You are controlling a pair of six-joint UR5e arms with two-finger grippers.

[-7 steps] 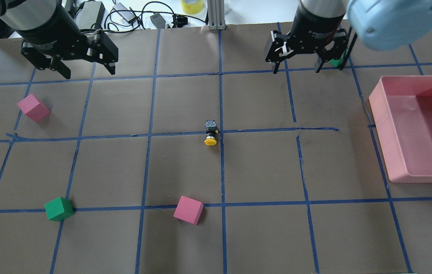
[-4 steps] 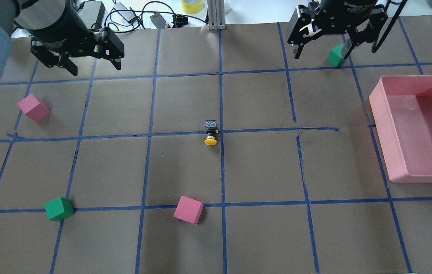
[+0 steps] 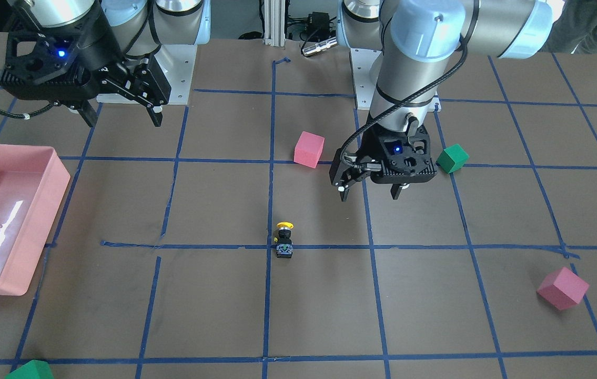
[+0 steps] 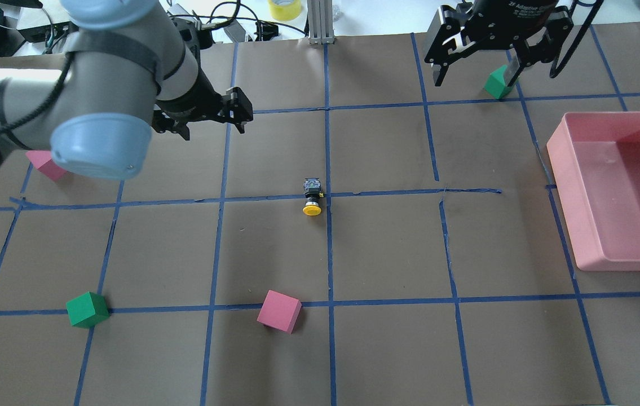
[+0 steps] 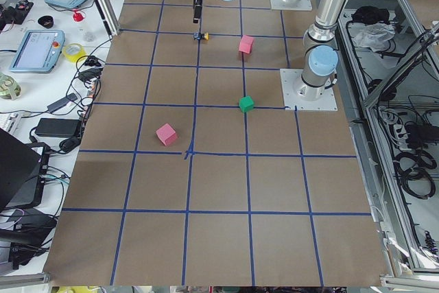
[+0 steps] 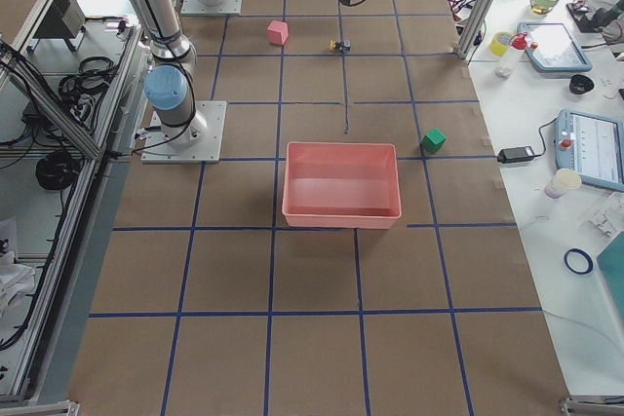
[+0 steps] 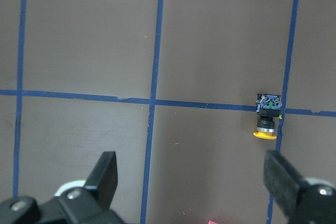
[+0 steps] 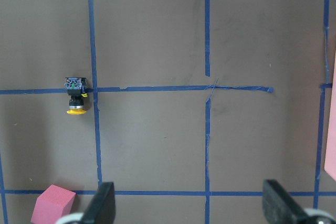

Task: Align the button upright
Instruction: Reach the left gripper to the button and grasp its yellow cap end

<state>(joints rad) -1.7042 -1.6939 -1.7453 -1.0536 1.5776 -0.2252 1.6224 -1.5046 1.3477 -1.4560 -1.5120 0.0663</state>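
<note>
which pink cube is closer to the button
The pink cube on the tape line on the robot's side of the button, near the table's middle. The other pink cube sits far out on the robot's left.

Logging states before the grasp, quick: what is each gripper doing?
Left gripper: open, empty.
Right gripper: open, empty.
</note>
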